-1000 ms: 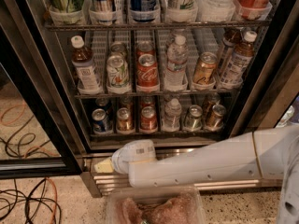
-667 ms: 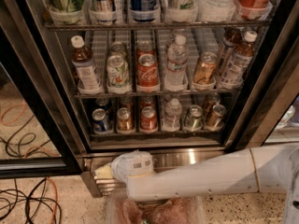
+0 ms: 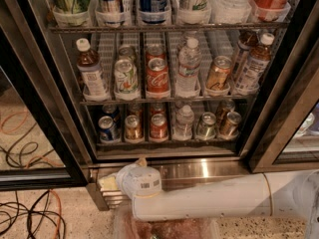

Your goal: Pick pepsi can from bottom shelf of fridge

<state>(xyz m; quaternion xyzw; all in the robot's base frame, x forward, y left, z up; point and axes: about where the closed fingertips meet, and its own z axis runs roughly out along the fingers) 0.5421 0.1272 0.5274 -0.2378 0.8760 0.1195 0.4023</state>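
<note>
The pepsi can is blue with a silver top. It stands at the left end of the bottom shelf of the fridge, in the front row. To its right are a gold-brown can and a red Coca-Cola can. My gripper is at the left end of the white arm. It hangs low in front of the stainless-steel base, below the pepsi can and outside the shelf. It holds nothing that I can see.
Further right on the bottom shelf are a water bottle and two more cans. The middle rack holds bottles and cans. Black door frames flank the opening. Cables lie on the floor at the left.
My arm has sunk lower in front of the fridge base, and the gripper end has moved slightly left. The cans have not moved.
</note>
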